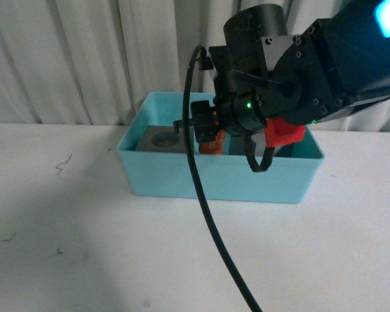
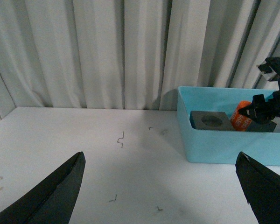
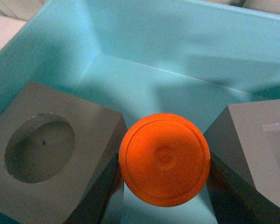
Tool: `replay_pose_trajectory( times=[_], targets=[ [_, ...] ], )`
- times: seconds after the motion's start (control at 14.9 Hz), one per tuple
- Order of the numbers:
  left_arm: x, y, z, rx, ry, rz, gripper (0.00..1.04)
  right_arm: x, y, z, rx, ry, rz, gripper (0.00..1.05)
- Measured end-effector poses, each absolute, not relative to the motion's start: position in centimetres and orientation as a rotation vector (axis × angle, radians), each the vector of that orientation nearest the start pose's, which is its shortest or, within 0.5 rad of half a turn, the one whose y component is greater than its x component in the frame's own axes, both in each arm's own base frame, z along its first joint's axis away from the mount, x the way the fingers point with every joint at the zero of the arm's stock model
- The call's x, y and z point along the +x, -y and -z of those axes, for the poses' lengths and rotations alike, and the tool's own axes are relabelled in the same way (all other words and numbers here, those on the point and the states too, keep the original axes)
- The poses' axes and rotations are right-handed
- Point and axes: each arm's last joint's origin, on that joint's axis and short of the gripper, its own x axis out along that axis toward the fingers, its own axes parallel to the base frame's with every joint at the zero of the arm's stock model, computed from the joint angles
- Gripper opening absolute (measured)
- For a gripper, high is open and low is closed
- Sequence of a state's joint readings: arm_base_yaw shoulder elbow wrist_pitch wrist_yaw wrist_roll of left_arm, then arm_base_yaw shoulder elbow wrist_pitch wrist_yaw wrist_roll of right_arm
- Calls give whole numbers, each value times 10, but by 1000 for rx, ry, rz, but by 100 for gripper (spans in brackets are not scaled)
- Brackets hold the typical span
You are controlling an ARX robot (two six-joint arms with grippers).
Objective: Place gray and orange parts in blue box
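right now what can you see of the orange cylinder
The orange cylinder is a smooth, matte plastic-looking piece. The right wrist view looks down on its round end face, which has a faint raised ring and a small centre mark. It sits inside the blue box, between the gray cube with the round recess and the second gray cube. The left wrist view shows white marks on its side. Whether it touches either cube is unclear.

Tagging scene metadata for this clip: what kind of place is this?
Likely a lab or test bench, not a home. A bare white table backed by a plain white pleated curtain, holding only a blue box of test parts: a gray cube with a round recess, a second gray cube and an orange cylinder.
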State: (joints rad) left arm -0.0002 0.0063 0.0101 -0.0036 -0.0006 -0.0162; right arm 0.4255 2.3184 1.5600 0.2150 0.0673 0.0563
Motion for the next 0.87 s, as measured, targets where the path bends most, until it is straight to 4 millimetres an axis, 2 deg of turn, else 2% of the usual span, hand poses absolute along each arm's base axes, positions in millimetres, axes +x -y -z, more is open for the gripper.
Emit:
replay_pose_trajectory(
  times=[0.67,0.87],
  targets=[
    [97,0,-166,-16,0,0,98,464,-208,-103,-84,-595,-312,44],
    [97,0,-166,-16,0,0,98,464,-208,-103,-82,-595,-312,75]
  ],
)
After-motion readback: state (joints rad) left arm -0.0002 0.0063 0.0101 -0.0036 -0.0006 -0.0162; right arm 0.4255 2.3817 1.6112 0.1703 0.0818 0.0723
